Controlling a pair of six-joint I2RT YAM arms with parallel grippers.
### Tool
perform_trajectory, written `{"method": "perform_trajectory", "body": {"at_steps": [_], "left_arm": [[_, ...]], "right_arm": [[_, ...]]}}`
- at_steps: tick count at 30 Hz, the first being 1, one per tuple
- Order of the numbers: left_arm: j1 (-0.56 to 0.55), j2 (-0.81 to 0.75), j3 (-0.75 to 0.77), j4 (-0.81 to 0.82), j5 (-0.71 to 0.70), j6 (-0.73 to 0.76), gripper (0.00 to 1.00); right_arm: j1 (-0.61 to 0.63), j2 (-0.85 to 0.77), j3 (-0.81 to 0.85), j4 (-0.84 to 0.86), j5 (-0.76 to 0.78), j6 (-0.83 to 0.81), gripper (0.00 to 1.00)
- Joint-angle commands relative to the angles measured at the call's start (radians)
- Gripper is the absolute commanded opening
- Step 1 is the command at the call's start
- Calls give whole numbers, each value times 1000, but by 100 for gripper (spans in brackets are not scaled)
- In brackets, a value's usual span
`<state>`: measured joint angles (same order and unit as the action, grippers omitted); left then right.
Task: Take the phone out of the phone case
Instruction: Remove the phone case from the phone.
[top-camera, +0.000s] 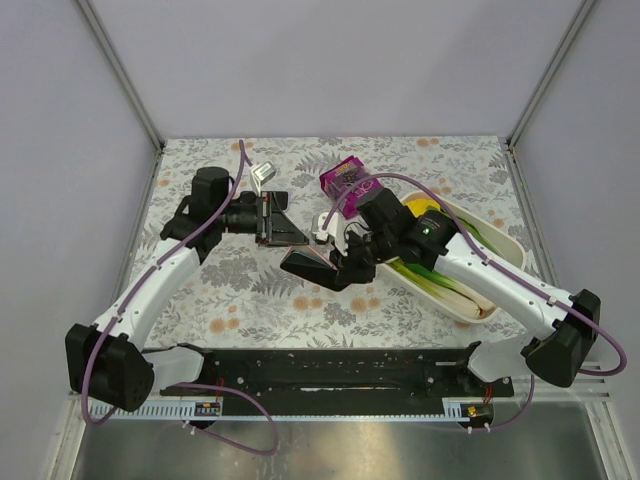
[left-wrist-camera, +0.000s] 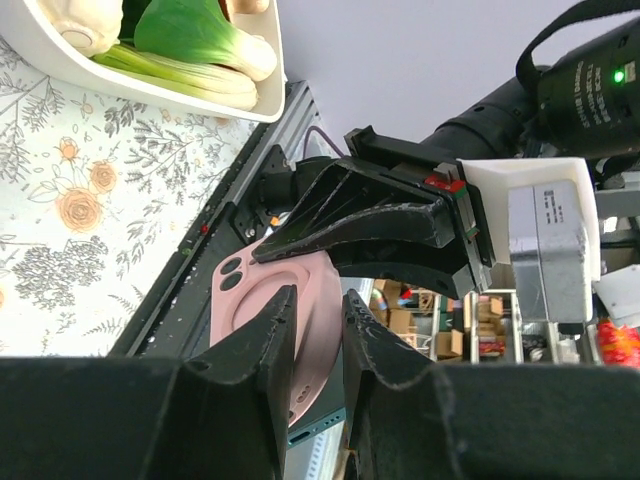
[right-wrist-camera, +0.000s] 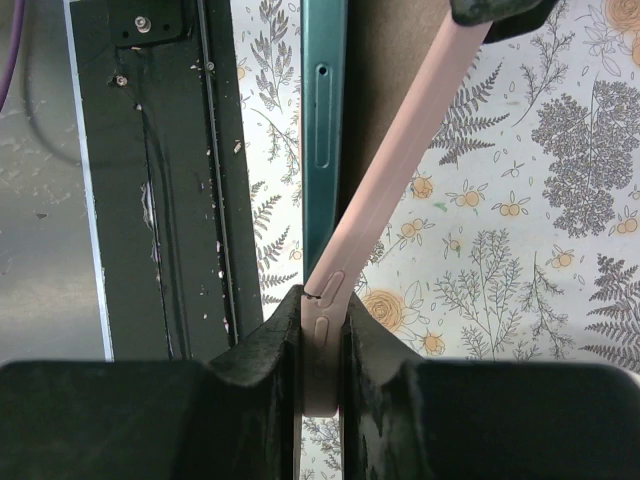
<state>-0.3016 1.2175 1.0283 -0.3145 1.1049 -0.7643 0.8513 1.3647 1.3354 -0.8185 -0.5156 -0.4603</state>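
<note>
- While the right gripper (right-wrist-camera: 320, 345) is clenched on one edge of the pink case (right-wrist-camera: 405, 150), the teal phone (right-wrist-camera: 322, 120) stands just to its left. The phone meets the case at the fingers and splays away from it farther out.
- The left gripper (left-wrist-camera: 318, 330) pinches the case's far end, facing the right gripper.
- A white tray (left-wrist-camera: 275, 70) of vegetables (left-wrist-camera: 200, 35) lies just to the right of the right gripper, a purple box (top-camera: 345, 176) is beyond it, and a black rail (right-wrist-camera: 150, 200) runs on the phone's side.
- Both arms reach inward, holding the case on edge above the flowered table (right-wrist-camera: 520, 250).
- Only the right wrist view shows the gap between phone and case. Only the left wrist view shows the case's back and its lens holes (left-wrist-camera: 232, 275).
</note>
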Motion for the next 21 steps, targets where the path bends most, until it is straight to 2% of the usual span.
{"method": "perform_trajectory", "body": {"at_steps": [1, 7, 17, 21], "left_arm": [[32, 4, 33, -92, -202, 158, 0], [2, -21, 70, -156, -110, 341, 0], [-10, -45, 85, -356, 4, 692, 30], [-8, -67, 76, -388, 50, 757, 44]], "right_arm": [[22, -65, 99, 104, -124, -57, 0], [-40, -58, 81, 163, -216, 51, 0], [-116, -47, 67, 236, -323, 156, 0], [-132, -49, 56, 263, -342, 187, 0]]}}
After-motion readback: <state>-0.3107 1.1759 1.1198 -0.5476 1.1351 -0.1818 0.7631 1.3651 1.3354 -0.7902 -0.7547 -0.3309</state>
